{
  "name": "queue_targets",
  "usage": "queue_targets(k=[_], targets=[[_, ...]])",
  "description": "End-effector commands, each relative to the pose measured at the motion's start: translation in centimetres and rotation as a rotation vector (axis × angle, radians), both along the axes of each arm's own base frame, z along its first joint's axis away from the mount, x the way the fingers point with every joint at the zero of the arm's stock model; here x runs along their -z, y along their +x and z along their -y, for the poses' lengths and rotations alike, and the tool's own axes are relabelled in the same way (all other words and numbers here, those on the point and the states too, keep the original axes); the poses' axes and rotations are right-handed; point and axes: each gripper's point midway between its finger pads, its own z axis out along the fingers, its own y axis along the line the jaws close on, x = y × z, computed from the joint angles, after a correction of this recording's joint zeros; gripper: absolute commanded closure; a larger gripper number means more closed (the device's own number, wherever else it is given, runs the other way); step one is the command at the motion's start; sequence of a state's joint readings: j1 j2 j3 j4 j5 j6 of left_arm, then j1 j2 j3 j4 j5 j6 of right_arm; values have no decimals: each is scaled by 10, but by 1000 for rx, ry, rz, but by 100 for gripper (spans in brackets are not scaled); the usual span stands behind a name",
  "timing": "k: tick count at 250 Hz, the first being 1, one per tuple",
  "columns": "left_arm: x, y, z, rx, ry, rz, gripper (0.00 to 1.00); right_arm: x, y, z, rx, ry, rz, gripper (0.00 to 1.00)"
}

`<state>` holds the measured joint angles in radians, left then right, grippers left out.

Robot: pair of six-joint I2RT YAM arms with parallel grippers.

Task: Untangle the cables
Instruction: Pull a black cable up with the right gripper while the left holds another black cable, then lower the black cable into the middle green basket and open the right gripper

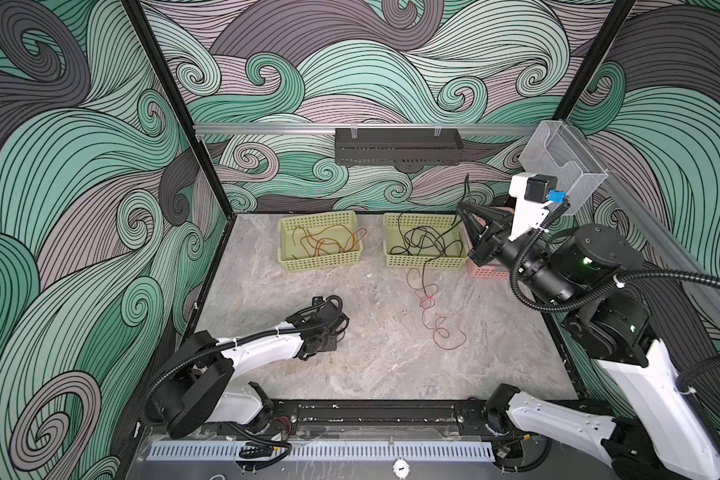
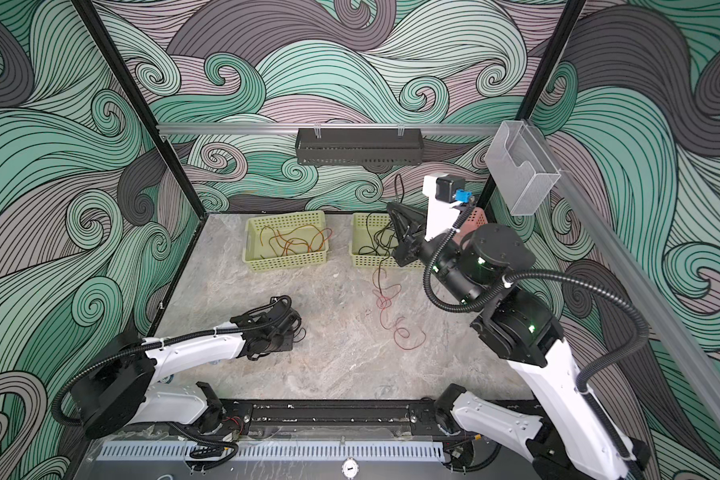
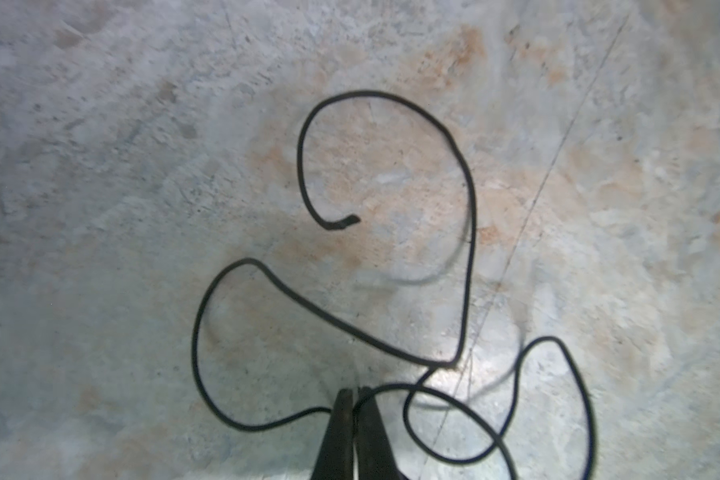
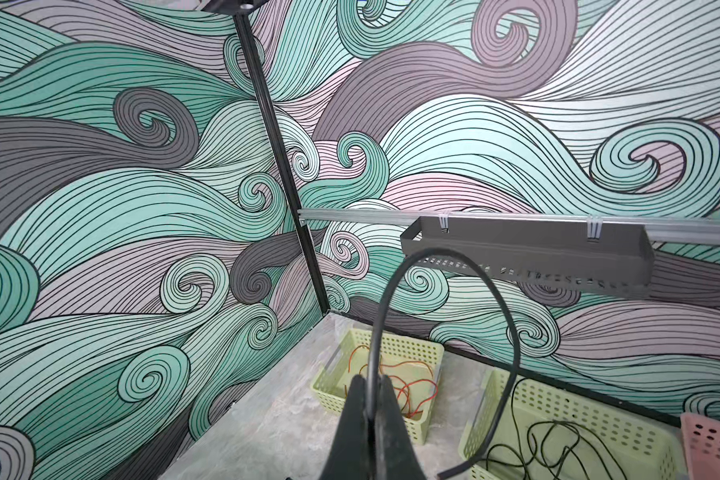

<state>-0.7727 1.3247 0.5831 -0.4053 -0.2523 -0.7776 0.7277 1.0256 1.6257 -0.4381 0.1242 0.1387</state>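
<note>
My left gripper [image 3: 355, 392] is low over the table and shut on a thin black cable [image 3: 468, 232] that lies in loose loops on the marble; in a top view the gripper [image 1: 329, 334] sits at front left. My right gripper [image 4: 371, 380] is raised over the right green basket [image 1: 425, 261] and shut on another black cable [image 4: 512, 316], which arches up and hangs back down. Both top views show that gripper [image 1: 462, 206] [image 2: 390, 204]. More black cables [image 1: 420, 241] lie in this basket. Red-orange cables [image 1: 325, 241] fill the left green basket [image 1: 321, 262]. A red cable [image 1: 437, 320] crosses a black one on the table.
A pink basket [image 1: 489, 272] stands at back right, mostly hidden by the right arm. A black perforated shelf [image 1: 398, 146] hangs on the back wall, and a clear plastic holder [image 1: 558, 166] on the right rail. Black frame edges bound the marble table [image 1: 371, 374].
</note>
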Motion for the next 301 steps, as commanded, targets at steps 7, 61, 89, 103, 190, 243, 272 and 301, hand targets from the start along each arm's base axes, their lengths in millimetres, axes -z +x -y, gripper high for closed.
queue_targets(k=[7,61,89,103,190,243,272,301], targets=[[-21,3,-2,3,-9,31,100,-11,5,-7,-16,-29,18,100],[-80,12,17,89,-111,128,55,-11,24,-17,9,-70,10,100],[-105,11,22,124,-178,185,48,-19,24,-20,-6,-62,14,100],[-120,11,33,166,-244,217,40,-24,21,-27,-50,-34,10,100],[-159,18,59,247,-346,320,33,-17,33,-56,-95,-81,-19,100],[-138,10,28,117,-294,310,33,26,94,-50,29,-156,-108,100],[-133,2,19,97,-312,307,34,44,146,-26,157,-164,-166,100],[-133,-4,12,80,-329,317,34,50,195,4,286,-146,-195,100]])
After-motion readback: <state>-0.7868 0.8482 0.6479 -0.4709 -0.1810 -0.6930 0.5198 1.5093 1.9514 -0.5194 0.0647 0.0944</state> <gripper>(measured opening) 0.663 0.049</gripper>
